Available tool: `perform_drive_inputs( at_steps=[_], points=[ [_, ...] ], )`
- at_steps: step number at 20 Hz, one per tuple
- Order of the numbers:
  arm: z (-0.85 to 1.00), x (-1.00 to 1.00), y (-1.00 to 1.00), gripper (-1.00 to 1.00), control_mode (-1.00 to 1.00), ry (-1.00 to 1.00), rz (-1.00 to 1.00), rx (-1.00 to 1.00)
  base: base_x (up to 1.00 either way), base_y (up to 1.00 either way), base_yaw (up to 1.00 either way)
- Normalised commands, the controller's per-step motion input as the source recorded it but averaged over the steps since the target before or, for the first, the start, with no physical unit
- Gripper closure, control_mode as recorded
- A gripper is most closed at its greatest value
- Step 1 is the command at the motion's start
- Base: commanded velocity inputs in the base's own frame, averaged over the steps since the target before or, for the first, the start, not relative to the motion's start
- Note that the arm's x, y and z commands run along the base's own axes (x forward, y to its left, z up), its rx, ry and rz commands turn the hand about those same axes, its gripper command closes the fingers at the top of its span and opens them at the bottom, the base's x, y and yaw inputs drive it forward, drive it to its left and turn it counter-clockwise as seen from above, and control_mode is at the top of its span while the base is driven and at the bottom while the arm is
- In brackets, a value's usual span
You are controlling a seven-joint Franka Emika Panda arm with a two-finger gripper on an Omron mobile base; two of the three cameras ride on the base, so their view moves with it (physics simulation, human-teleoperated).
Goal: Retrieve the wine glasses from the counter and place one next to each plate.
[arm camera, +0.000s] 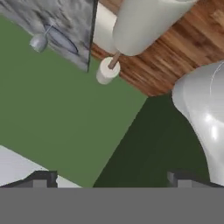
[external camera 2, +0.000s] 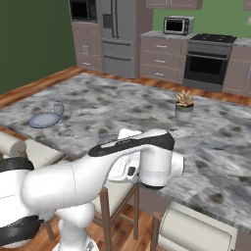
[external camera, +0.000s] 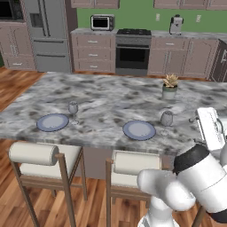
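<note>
The robot's white arm (external camera: 195,177) looms closest in both base views, folded low in front of the marbled island (external camera: 106,95), with two cushioned stools (external camera: 37,159) tucked under the island's near edge. The gripper (arm camera: 109,181) shows in the hand view as two dark tips standing far apart at the bottom, jaws fully spread and holding nothing; it looks off across green wall and wood floor, with a glass in the top-left corner.

Both wine glasses are on the island already. The left glass (external camera: 73,111) stands upright just beside the left plate (external camera: 52,122), on its right. The right glass (external camera: 166,120) stands upright near the right plate (external camera: 139,130), slightly behind and to its right, close to the arm's white hand housing (external camera: 209,126). A potted plant (external camera: 170,86) sits further back. The counter (external camera: 186,34) along the far green wall carries a toaster oven (external camera: 102,22) and a kettle-like appliance (no glasses that I can make out there).

Judging by this layout, the placing looks essentially done, so the main risk now is the arm itself: its hand hangs near the right glass, and a wide swing while tucking away could clip the thin stem and topple it onto the plate. A tall, narrow-footed glass needs little of a nudge to go over. Any retreat should lift up and away from the island first
</note>
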Motion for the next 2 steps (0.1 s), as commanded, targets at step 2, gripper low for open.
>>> perform_drive_inputs(
  at_steps=[2],
  points=[
    [0.81, -0.7, 0.58, -1.0, -1.0, -0.2, -0.09, 0.0, 0.0, 0.0, 0.0]
  ],
)
